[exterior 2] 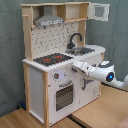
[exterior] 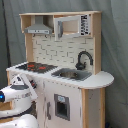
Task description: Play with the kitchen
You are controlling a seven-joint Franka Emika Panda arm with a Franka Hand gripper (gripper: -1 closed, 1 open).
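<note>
toy play kitchen [exterior: 65, 85] fills the middle of both exterior views, standing on a wooden floor [exterior 2: 100, 112] against a grey backdrop. grey hood [exterior 2: 49, 21] up top, an open cupboard door [exterior 2: 100, 11] at the top corner on the second exterior view's right. oven door [exterior 2: 64, 96] looks closed. hob [exterior: 36, 66] with red rings, then steel sink [exterior: 72, 74] and black faucet [exterior: 83, 59]. white arm reaches in, gripper [exterior 2: 76, 65] at the front edge near the knobs [exterior 2: 56, 76]; can't tell how the jaws stand. nothing on the kitchen looks moved, so i'd say play has barely begun.
</note>
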